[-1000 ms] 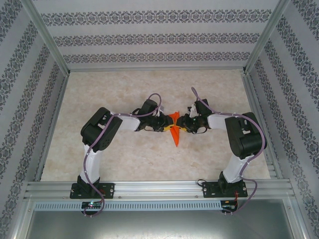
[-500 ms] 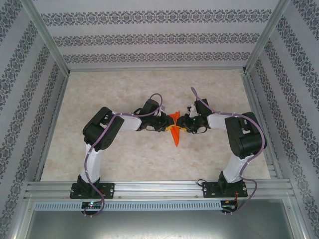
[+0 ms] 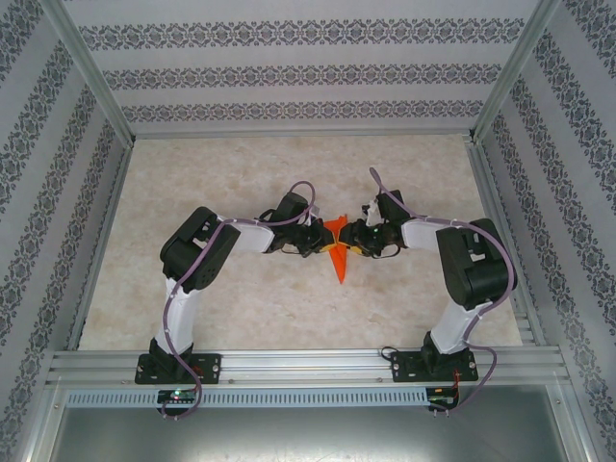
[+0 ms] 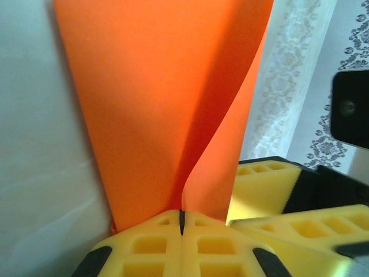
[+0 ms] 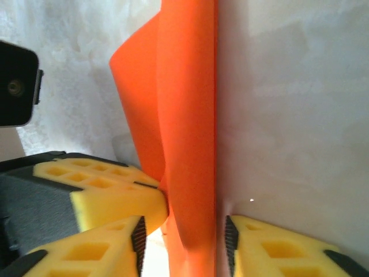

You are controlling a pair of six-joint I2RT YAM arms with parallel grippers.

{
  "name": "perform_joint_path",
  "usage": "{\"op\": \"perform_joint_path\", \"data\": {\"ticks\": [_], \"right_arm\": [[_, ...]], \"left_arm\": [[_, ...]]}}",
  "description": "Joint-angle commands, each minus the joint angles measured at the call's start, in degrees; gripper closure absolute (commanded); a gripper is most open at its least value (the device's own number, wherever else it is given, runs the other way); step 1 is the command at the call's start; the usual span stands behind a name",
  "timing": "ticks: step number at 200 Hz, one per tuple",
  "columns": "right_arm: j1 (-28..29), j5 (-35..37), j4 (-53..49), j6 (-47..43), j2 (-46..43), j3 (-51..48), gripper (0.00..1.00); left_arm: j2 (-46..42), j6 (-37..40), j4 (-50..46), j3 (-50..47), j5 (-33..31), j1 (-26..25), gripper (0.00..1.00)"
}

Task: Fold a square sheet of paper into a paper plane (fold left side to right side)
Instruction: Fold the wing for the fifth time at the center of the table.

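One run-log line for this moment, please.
left gripper: shut on paper plane | right gripper: open, astride paper plane | fold: in progress

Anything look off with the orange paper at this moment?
Mildly, yes. The paper plane is not lying flat: in the left wrist view one layer bows away from the other above the left tool, which is shut on it where the layers meet. The right tool has its jaws open around the paper. No tear shows.
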Motion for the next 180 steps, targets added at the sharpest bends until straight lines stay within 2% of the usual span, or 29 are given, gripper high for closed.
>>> {"op": "perform_joint_path", "data": {"ticks": [1,24,83,113,180], "right_arm": [[-2.1,-0.6,-1.5,-0.3,-4.6,1.4,0.51],[-2.8,-0.7,-2.7,0.1,-5.9,3.3,0.41],[-0.7,1.1,-3.5,3.1,-0.5,8.6,0.22],[1.0,1.6,-3.3,4.4,2.3,10.5,0.17],[2.8,2.6,-3.2,5.9,5.6,12.2,0.16]], "left_arm": [[-2.9,3.4,-2.5,0.8,-1.1,0.3,1.00],[-3.9,4.8,-4.0,0.7,-1.5,0.6,1.00],[-4.9,6.1,-5.8,0.4,-2.0,1.1,1.00],[-5.4,6.3,-6.0,-0.4,-2.3,1.3,1.00],[-6.3,6.7,-6.2,-1.2,-2.6,1.8,1.00]]}}
